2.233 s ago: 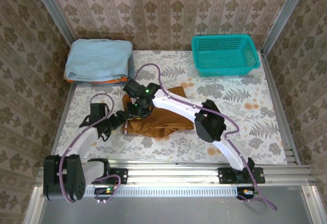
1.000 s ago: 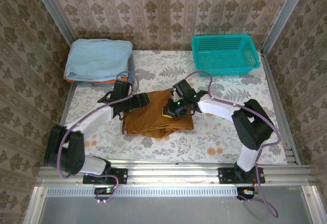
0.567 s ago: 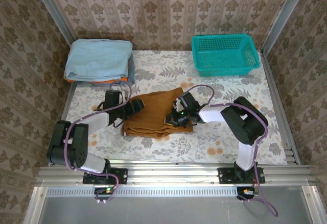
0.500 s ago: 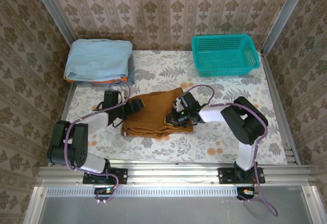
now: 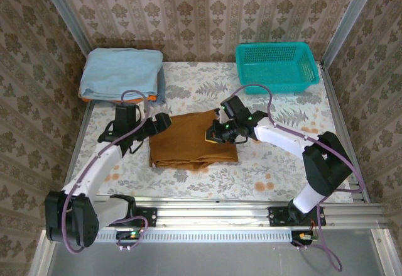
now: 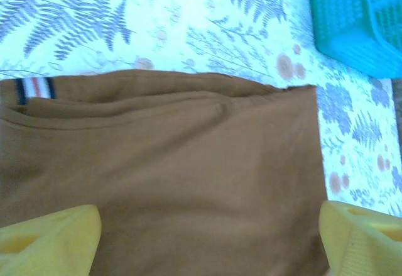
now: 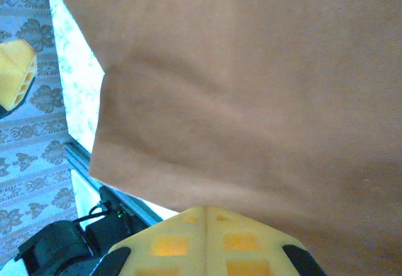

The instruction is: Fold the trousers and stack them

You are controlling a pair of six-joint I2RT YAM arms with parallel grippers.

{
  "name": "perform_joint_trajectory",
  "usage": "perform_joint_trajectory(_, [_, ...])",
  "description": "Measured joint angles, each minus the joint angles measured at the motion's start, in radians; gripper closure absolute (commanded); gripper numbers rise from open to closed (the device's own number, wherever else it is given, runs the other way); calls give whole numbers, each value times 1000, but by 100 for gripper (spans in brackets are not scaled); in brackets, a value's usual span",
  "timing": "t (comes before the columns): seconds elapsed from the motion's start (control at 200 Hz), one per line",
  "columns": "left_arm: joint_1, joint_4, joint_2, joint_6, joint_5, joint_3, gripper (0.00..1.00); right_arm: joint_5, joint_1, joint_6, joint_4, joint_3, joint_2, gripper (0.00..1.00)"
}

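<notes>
1. The trousers [image 5: 191,143] lie folded into a flat brown packet on the near-middle of the table [image 5: 295,163]. The packet's long axis runs left to right. The left wrist view shows the striped waistband trim [image 6: 34,88] at one far corner.
2. The left gripper [image 5: 161,122] has its jaws spread wide and grips nothing. It sits at the far-left corner of the packet and points right, along the long axis. In its wrist view the left gripper [image 6: 204,244] hangs over the packet, with the cloth spreading ahead of and between the two yellow fingers [image 6: 50,238].
3. The right gripper [image 5: 214,136] is closed. Its fingers [image 7: 204,238] are pressed together. It is over the right part of the packet (whether the tips touch the cloth cannot be told).
4. The key relation is that the packet lies between the two grippers, to the right of the left one. The folded blue cloth [image 5: 122,73] sits at the far-left corner, just beyond the left gripper, so the left arm is nearer to it.
5. Judgement: the folding looks finished and the stacking remains. The next move probably needs a grip on the packet's left edge, then a carry toward the far left.
</notes>
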Motion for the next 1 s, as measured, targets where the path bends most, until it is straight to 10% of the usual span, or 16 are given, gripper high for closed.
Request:
perform_joint_trajectory(0.57, [-70, 242, 21, -131, 22, -334, 12, -61, 82, 79, 218, -171, 198, 100])
perform_joint_trajectory(1.0, [-39, -36, -90, -33, 15, -79, 10, 39, -65, -78, -98, 225, 101, 100])
